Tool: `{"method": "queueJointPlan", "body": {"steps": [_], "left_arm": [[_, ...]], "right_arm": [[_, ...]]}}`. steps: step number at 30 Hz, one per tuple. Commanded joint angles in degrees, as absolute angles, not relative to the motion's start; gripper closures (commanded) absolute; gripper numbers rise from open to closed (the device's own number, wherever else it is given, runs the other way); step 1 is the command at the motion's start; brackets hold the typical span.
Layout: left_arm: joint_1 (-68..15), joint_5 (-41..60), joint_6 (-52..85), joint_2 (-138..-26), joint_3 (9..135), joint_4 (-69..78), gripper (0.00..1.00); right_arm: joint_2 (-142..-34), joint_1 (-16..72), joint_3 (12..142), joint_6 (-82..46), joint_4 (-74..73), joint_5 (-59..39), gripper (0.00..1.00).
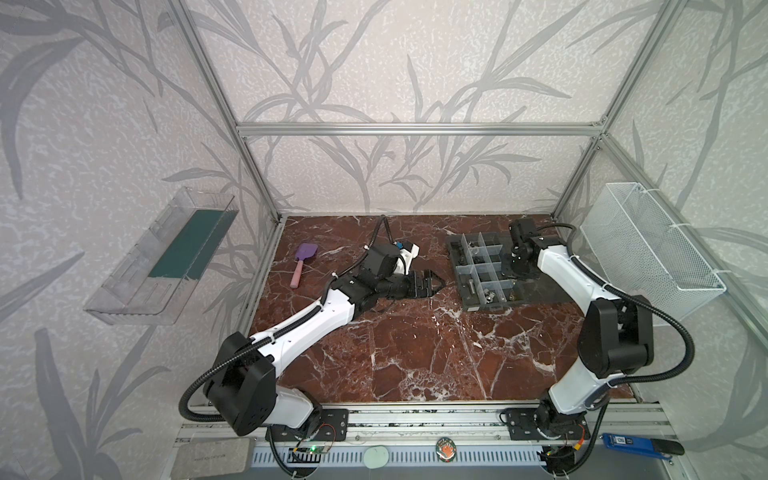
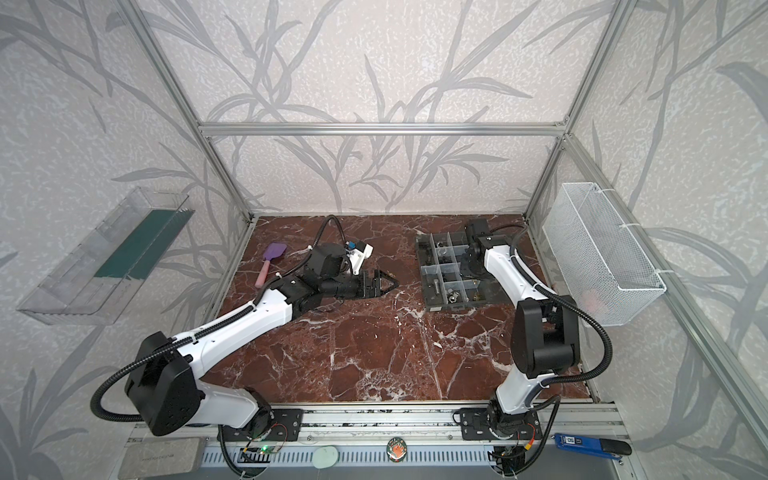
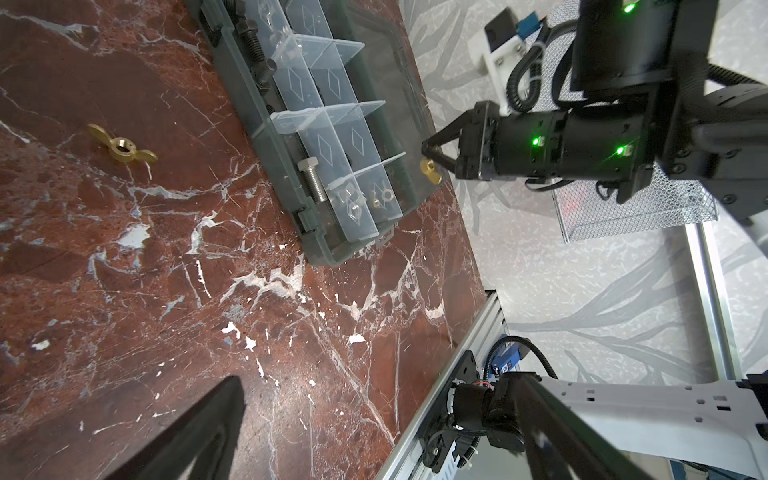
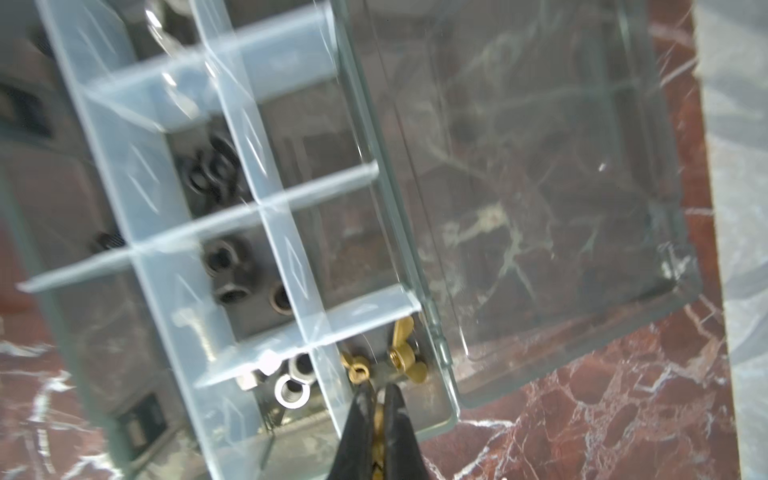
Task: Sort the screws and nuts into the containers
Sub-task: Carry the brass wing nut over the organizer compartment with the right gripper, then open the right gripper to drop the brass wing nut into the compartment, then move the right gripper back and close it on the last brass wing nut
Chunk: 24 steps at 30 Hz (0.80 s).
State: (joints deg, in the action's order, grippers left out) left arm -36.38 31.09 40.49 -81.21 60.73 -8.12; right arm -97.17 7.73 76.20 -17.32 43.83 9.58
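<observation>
The grey organizer box (image 1: 456,270) (image 2: 420,266) lies open at the back right, its clear lid (image 4: 540,187) flat on the table. My right gripper (image 4: 377,388) (image 3: 428,151) is shut on a brass wing nut (image 3: 431,170), just above the near corner compartment that holds two more brass wing nuts (image 4: 405,355). Neighbouring containers hold silver nuts (image 4: 293,390), black nuts (image 4: 226,257), a silver screw (image 3: 313,178) and black screws (image 3: 255,45). Another brass wing nut (image 3: 122,145) lies loose on the marble. My left gripper (image 1: 436,282) (image 2: 388,284) (image 3: 378,378) hovers open and empty left of the box.
A purple spatula (image 1: 305,259) (image 2: 272,257) lies at the back left of the marble table. A white wire basket (image 1: 648,249) hangs on the right wall and a clear shelf (image 1: 166,253) on the left wall. Aluminium frame posts border the table.
</observation>
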Motion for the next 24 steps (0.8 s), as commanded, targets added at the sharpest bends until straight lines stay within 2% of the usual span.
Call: {"method": "queueJointPlan", "body": {"steps": [1,4,9,13,18,24], "left_arm": [[-36.7,30.5,39.7,-81.3,62.5,-7.4,0.01],[-36.7,30.5,39.9,-81.5,62.2,-7.4,0.01],[-36.6,30.2,39.4,-80.9,62.1,-8.4,0.01],[-35.9,29.9,38.6,-80.4,62.7,-9.7,0.01],[-32.4,30.8,40.5,-78.5,61.1,-8.5,0.01],[-28.3,32.6,42.1,-75.3,57.4,-8.0,0.01]], "right_arm": [[-97.0,8.3,74.9,-17.3,43.4,11.5,1.00],[-99.7,8.2,73.5,-17.1,42.7,13.2,0.97],[-101.1,8.2,74.4,-16.1,43.4,15.4,0.74],[-98.6,9.5,77.0,-15.1,43.4,12.1,0.66],[-99.5,17.7,83.3,-15.3,41.4,8.3,0.62],[-110.4,27.9,95.1,-13.4,39.3,4.2,0.60]]}}
